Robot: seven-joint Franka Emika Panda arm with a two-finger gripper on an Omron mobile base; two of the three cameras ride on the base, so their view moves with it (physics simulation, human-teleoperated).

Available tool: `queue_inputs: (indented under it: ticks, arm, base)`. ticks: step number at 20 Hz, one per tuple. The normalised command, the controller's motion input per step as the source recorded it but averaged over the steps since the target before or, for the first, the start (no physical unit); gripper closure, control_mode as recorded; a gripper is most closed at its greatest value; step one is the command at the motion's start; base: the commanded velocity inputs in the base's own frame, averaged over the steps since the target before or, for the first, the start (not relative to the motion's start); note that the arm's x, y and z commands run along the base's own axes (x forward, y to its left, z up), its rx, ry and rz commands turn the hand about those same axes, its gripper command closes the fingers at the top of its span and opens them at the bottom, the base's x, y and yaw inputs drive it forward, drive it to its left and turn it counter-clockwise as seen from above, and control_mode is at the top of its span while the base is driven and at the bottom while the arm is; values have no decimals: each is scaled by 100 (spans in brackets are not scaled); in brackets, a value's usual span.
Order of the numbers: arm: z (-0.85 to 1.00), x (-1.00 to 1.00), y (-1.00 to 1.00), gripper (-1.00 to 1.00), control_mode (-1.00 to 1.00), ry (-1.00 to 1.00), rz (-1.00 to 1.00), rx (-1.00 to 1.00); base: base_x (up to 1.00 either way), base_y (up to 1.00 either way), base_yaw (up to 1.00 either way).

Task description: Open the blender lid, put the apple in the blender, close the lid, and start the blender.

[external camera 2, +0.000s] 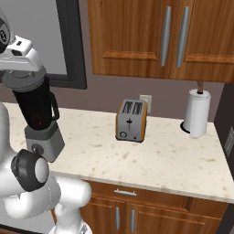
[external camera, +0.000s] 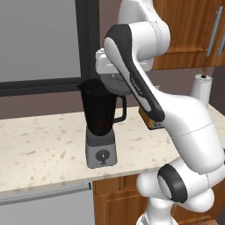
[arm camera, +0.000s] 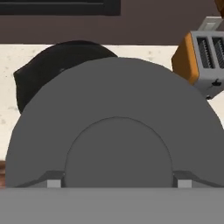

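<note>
Now, gripper (arm camera: 118, 181): clenched on the lid's (arm camera: 118, 131) knob
Lid: above the blender (external camera: 100, 118)
Apple (external camera: 102, 124): inside jar
Blender: on tabletop (external camera: 39, 149)

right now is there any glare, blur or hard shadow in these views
Left base view: flat even light, no glare, faint shadow beside the blender. Right base view: soft shadow under the toaster. Hand view: the grey blender lid looms close, sharp-edged.

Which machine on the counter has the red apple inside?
The blender: its dark jar shows a red apple glowing low inside. The orange-sided toaster has none.
</note>
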Motion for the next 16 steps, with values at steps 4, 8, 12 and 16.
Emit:
queue_inputs:
  ticks: [4, 8, 12, 16]
  arm:
    - [0, 3, 24, 100, -100, 0, 0, 0]
    - [0, 18, 16, 100, -100, 0, 2, 0]
    - [0, 26, 21, 100, -100, 2, 3, 0]
    - [0, 29, 13, 100, -100, 1, 4, 0]
  base:
    - [0, 0, 0]
    - [0, 0, 0]
    - [0, 0, 0]
    - [0, 0, 0]
